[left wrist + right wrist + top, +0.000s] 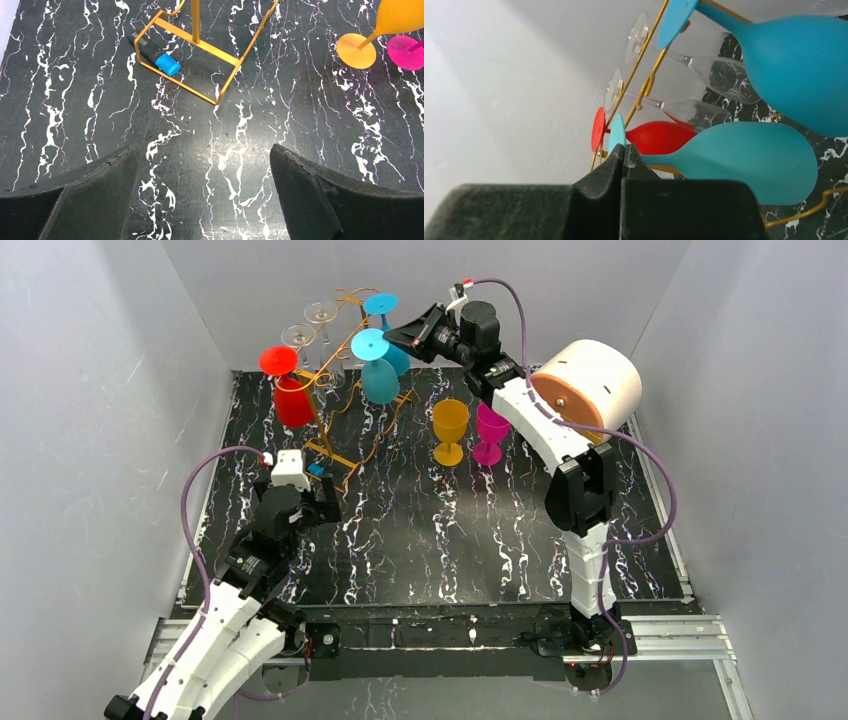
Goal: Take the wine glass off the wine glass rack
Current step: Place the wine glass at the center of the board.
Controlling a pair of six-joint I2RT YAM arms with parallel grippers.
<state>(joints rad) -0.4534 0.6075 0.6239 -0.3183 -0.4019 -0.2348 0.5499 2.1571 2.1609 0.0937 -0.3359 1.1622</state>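
Starting nearest the arm bases, the left gripper (300, 502) is seen low over the black marbled mat (450, 540), fingers spread wide with nothing between them. Its wrist view confirms this: only bare mat (75, 100) lies between the two dark pads (100, 195).

Just beyond, the rectangular wire base of the wine glass rack (200, 47) is shown resting on the mat. A black pen-like item with a blue cap (155, 54) lies inside that base; from above it shows only as a small blue spot (315, 469).

To the right, a yellow goblet (450, 425) and a magenta goblet (490, 425) stand upright side by side, apart from the rack. Only their feet and part of the yellow bowl are caught by the left wrist camera.

Farther back, the wine glass rack (340, 390) carries glasses hung foot-up: one red (293, 400), two clear (300, 336), and two blue-green. The teal wine glass (379, 380) hangs on the right-hand side, nearest the right gripper (390, 337).

In the right wrist view the fingertips (614, 160) are pressed together, the rim of the teal wine glass's foot pinched between them. The teal wine glass (744, 160) is seen with most of its foot just above the tips and its stem just beside them. The second blue glass (794, 70) hangs behind it.
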